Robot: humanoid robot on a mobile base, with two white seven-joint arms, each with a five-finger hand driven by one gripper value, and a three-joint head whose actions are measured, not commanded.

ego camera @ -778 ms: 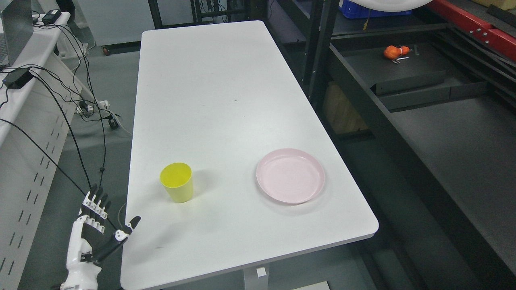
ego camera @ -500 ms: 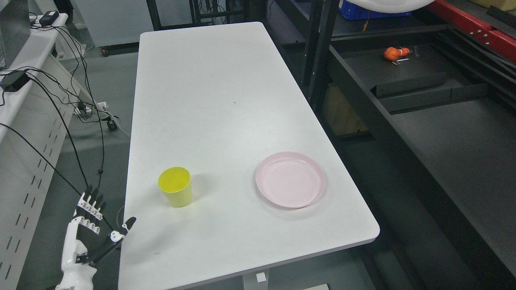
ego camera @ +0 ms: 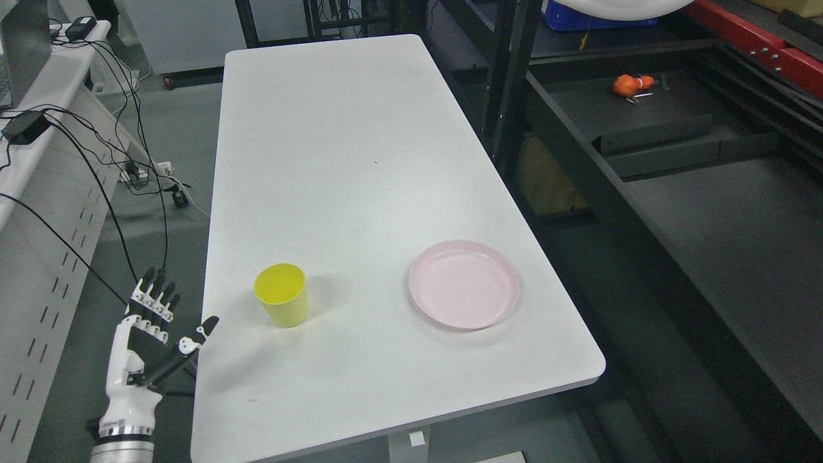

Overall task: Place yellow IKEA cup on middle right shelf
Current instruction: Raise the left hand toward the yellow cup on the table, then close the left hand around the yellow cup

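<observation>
Yellow cup (ego camera: 281,295) stands upright on the white worktop (ego camera: 347,161), lower left of centre in the frame, open mouth up, nothing visible inside. Well apart to its right, lower centre-right, sits a pink plate (ego camera: 463,284), flat and bare, near the worktop's right edge.

Left hand (ego camera: 144,347) shows at lower left of the frame, off the worktop's left edge, over the grey floor. White palm w/ black-tipped fingers (ego camera: 154,297) spread & pointing up toward the top of the frame; thumb sticks out to the right, its tip about at the worktop's edge. Fingers open, holding nothing. Hand is near the cup but not touching it; clear gap of white worktop between thumb tip and cup. Right hand not in frame.

Right side of frame: dark metal shelf unit (ego camera: 707,212) w/ black uprights at upper centre. On a dark shelf level at upper right lies a small orange object (ego camera: 629,84), too small to ID. Blue bin (ego camera: 598,16) at top right, partly cut off.

Left side: white perforated bench (ego camera: 45,212) w/ black cables (ego camera: 116,167) trailing down to the floor, black power brick (ego camera: 26,125) on top at upper left.
</observation>
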